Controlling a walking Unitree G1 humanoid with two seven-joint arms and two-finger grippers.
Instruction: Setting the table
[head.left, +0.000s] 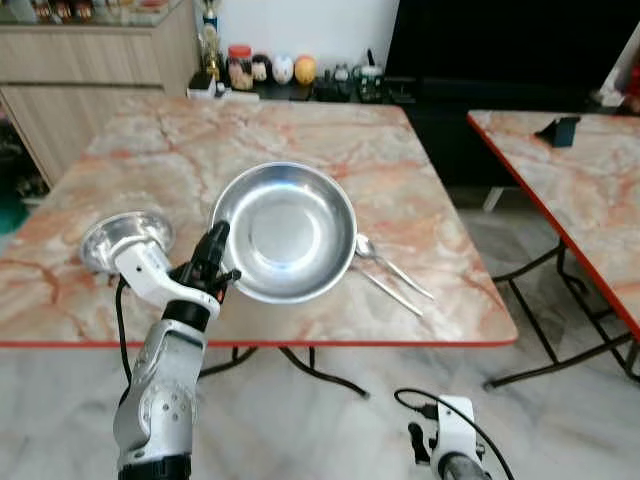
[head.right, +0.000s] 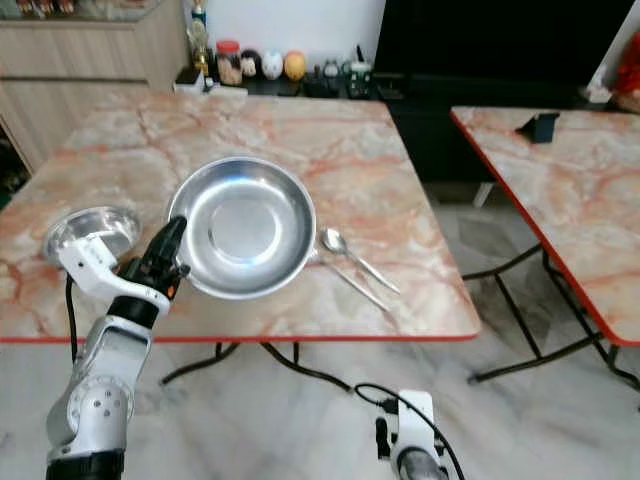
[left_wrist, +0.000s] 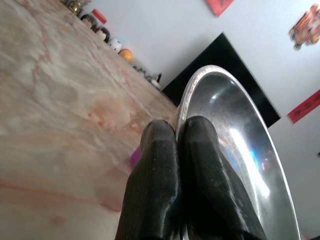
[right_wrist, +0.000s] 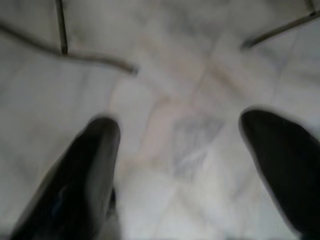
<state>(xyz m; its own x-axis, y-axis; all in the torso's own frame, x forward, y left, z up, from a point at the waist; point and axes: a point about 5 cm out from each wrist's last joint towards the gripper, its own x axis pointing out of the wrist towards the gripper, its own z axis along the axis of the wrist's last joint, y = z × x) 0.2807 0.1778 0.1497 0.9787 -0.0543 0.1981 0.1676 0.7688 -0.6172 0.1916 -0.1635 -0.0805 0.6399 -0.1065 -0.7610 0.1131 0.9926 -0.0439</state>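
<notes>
A large shiny steel plate (head.left: 290, 232) is held tilted just above the marble table (head.left: 330, 150), near its front edge. My left gripper (head.left: 214, 247) is shut on the plate's near-left rim (left_wrist: 186, 107), its two black fingers (left_wrist: 165, 165) pressed together over the edge. A small steel bowl (head.left: 125, 238) sits on the table to the plate's left. A spoon (head.left: 385, 262) and a second thin utensil (head.left: 388, 290) lie on the table just right of the plate. My right gripper (right_wrist: 180, 150) hangs low over the floor, fingers spread wide, with nothing between them.
Jars and small figurines (head.left: 262, 68) stand on a low dark cabinet beyond the table's far edge. A second marble table (head.left: 580, 190) stands to the right with a dark object (head.left: 563, 130) on it. A wooden cabinet (head.left: 90, 70) is at the back left. Pale tiled floor (head.left: 330, 420) lies in front.
</notes>
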